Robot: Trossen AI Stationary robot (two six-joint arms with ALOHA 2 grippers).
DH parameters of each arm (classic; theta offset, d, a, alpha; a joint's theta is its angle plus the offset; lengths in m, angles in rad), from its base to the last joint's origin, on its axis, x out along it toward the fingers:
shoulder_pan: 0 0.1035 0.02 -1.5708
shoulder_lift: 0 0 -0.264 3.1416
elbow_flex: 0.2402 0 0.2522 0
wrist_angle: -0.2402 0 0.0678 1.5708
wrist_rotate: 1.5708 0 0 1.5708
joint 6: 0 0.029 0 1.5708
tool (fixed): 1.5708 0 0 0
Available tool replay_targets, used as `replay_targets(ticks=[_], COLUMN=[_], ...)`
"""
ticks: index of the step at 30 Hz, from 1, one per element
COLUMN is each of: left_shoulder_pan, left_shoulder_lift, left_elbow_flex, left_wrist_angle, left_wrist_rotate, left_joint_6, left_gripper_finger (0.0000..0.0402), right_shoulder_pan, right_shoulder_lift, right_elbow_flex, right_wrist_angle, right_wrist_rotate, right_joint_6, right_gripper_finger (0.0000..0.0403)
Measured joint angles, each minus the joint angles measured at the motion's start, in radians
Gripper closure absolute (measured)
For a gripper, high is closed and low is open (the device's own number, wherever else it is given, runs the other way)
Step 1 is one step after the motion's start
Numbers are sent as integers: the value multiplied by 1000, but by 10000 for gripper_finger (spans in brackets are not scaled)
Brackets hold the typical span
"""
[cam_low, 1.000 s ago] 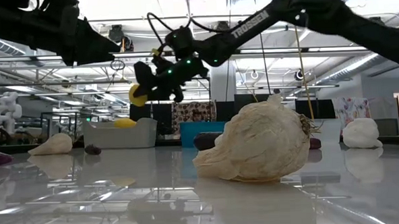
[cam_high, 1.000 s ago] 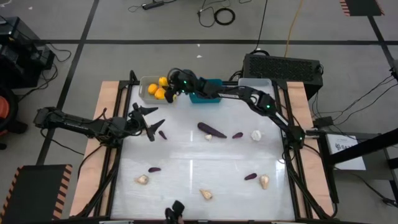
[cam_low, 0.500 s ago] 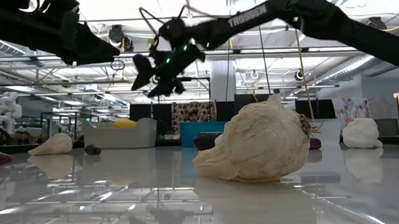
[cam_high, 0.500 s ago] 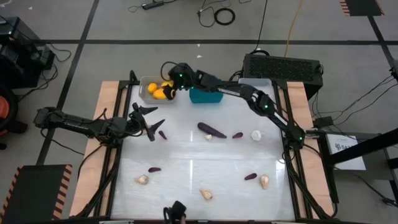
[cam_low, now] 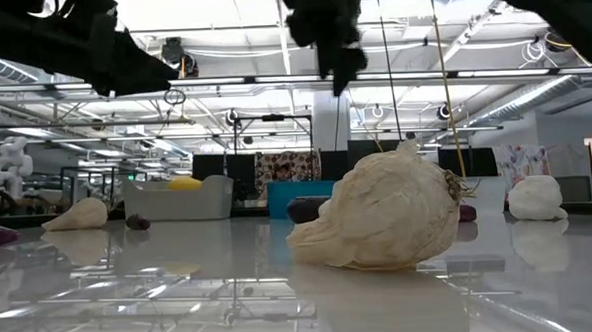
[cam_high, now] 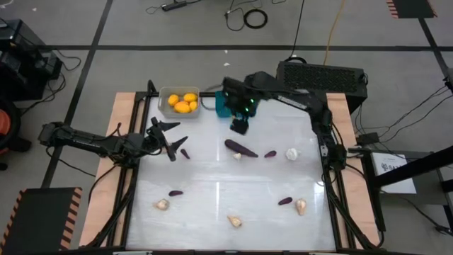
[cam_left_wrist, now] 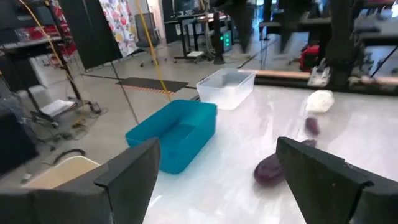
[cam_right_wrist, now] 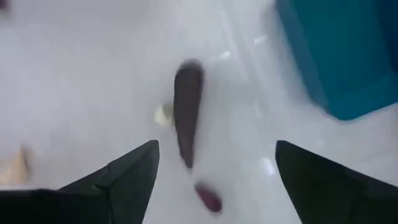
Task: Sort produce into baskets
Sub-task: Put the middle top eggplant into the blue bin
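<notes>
above the glossy white table, just in front of the teal basket, the right gripper hangs with its fingers spread and nothing between them; its wrist view looks down on the long eggplant and a smaller purple piece. at the table's left side the left gripper waits, fingers also apart and empty, beside a small eggplant. four yellow-orange fruits lie in the grey basket at the back edge; the translucent white basket stands beyond the teal one. garlic bulbs and further purple pieces are scattered over the table, one bulb close to the low camera. wooden rails flank the table; a black box sits behind it, cables on the grey floor. beyond is an open workshop with ceiling lights. no writing is legible.
</notes>
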Motion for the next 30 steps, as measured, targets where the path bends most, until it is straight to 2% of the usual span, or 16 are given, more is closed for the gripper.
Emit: replay_targets(ticks=[2, 6, 9, 13, 17, 20, 23, 26, 30], left_shoulder_pan=[0, -1, -4, -9, -10, -10, -10, -8, -8], left_shoulder_lift=[0, 0, 5, 13, 35, 56, 76, 94, 107], left_elbow_flex=[7, 45, 55, 55, 55, 55, 55, 55, 55], left_wrist_angle=[13, 20, 20, 21, 64, 101, 109, 106, 104], left_wrist_rotate=[27, 135, 218, 247, 247, 246, 246, 241, 238], left_joint_6=[-30, -85, -122, -139, -147, -139, -138, -137, -129], left_gripper_finger=[75, 75, 75, 75, 75, 75, 75, 75, 75], right_shoulder_pan=[53, 177, 278, 403, 463, 461, 434, 393, 340], right_shoulder_lift=[-56, -218, -352, -570, -737, -797, -806, -778, -728], right_elbow_flex=[-56, -201, -388, -729, -1094, -1313, -1455, -1541, -1575], right_wrist_angle=[31, 53, 92, 324, 687, 988, 1218, 1323, 1342], right_wrist_rotate=[40, 43, 149, 336, 398, 400, 398, 400, 393], right_joint_6=[-3, -1, 79, 209, 283, 248, 169, 107, 89], right_gripper_finger=[90, 90, 90, 90, 90, 90, 90, 90, 90])
